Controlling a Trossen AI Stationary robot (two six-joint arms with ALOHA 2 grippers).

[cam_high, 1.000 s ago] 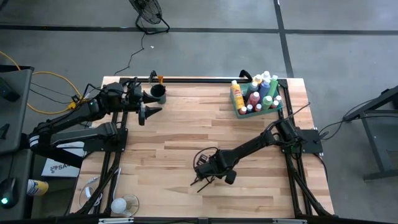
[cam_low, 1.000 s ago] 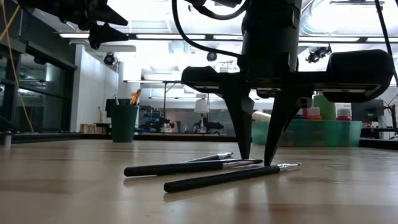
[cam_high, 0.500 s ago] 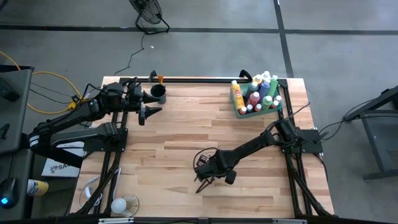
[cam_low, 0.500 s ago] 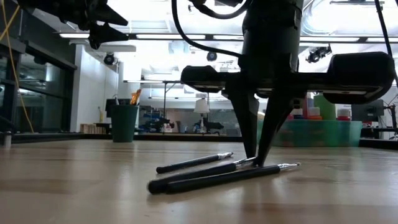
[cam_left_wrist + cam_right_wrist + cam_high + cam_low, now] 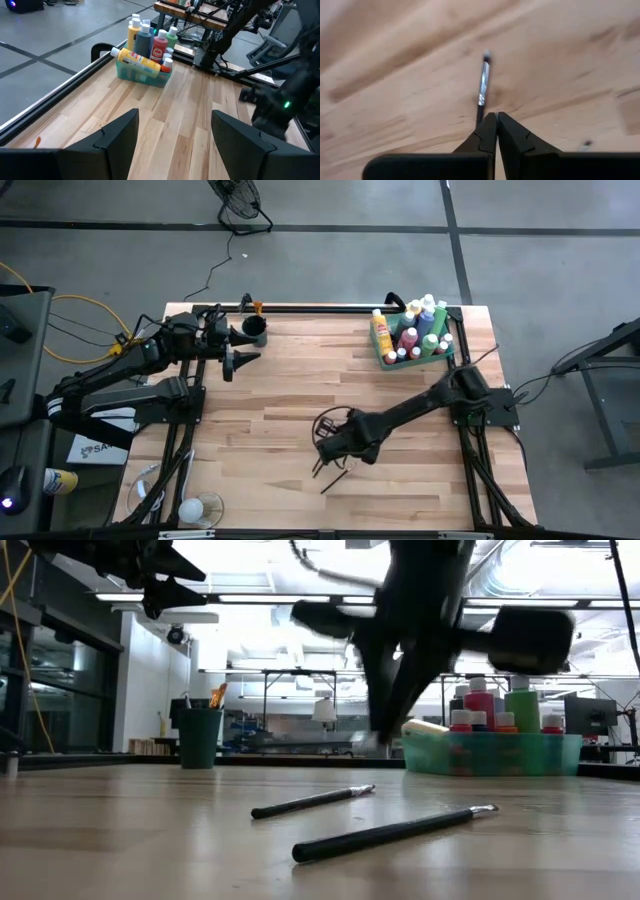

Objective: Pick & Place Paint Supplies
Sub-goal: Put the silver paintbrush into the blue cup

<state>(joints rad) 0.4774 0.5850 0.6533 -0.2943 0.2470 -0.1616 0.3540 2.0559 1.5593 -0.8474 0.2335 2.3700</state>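
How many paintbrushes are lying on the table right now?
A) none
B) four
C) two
C: the low view shows two dark-handled brushes lying flat on the wood, one paintbrush farther back and a second paintbrush nearer the camera.

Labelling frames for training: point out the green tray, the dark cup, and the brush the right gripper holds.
green tray (image 5: 520, 753), low view, front wall.
dark cup (image 5: 255, 331), high view, rim.
held brush (image 5: 482, 90), right wrist view, metal ferrule.
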